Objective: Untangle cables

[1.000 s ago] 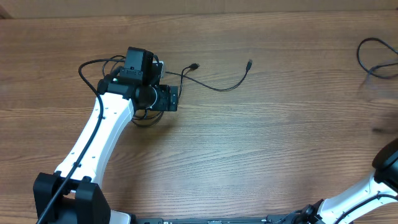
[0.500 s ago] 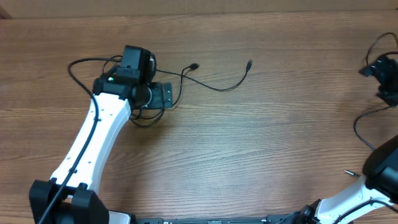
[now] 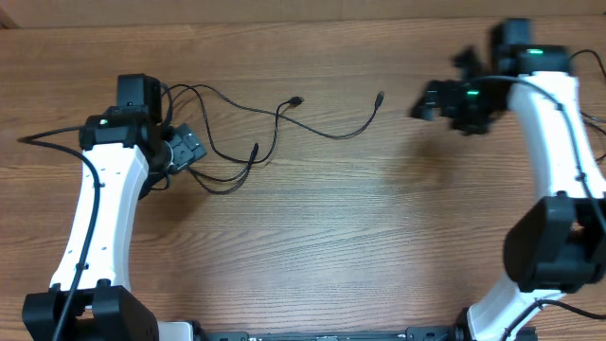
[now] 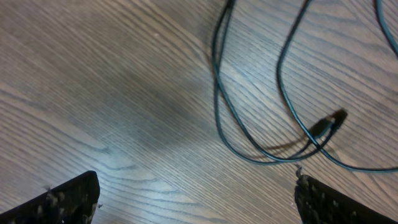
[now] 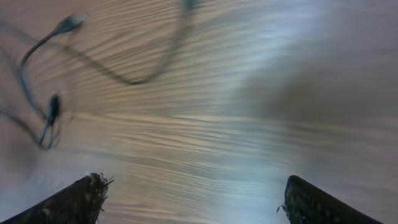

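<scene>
Cables [image 3: 333,137] lie loose on wooden table [image 3: 331,246], strands crossing just beside left gripper [image 3: 187,150]. Left jaws spread wide, gripping nothing. Right gripper [image 3: 428,99] also wide apart, empty, hovering clear of cables; its wrist view is blurred.

Left pincer [image 3: 192,150] jaws spread wide, gripping nothing; right pincer [image 3: 423,100] likewise, wrist pointed inward.

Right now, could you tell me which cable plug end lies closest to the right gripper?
The rightmost plug end, tipping the long curved strand, just left of the right gripper. The middle plug end and the lower plug end lie farther left.
</scene>
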Motion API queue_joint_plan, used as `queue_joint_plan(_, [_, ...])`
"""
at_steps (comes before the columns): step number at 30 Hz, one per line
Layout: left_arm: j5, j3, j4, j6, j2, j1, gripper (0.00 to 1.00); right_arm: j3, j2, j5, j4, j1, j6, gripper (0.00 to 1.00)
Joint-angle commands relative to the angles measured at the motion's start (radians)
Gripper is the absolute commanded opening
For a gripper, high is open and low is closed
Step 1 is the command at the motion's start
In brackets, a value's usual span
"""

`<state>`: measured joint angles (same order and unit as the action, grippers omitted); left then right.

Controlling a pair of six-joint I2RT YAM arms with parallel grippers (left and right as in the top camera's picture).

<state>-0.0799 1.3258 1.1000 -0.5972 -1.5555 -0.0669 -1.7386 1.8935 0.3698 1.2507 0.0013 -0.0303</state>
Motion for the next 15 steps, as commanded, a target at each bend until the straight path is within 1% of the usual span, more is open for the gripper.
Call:
queue_joint_plan(1, [-0.006, 0.019, 0.004, -0.015, 0.019, -0.008, 1.00, 0.026, -0.018, 0.014, -0.051, 0.126, -0.069, 0.93])
queue_joint_plan(5, [-0.010, 0.019, 0.004, 0.010, 0.019, -0.008, 1.00, 0.053, -0.018, 0.014, -0.161, 0.290, -0.152, 0.97])
queue_joint_plan(6, [-0.019, 0.019, 0.004, 0.018, 0.019, -0.009, 1.00, 0.061, -0.018, 0.013, -0.208, 0.348, -0.161, 0.98])
queue_joint_plan(9, [-0.043, 0.019, 0.011, 0.017, 0.019, -0.013, 1.00, 0.087, -0.018, -0.006, -0.306, 0.452, -0.165, 0.98])
queue_joint_plan(15, [-0.043, 0.019, 0.023, 0.018, 0.019, -0.019, 1.00, 0.150, 0.001, -0.146, -0.457, 0.587, -0.301, 0.97])
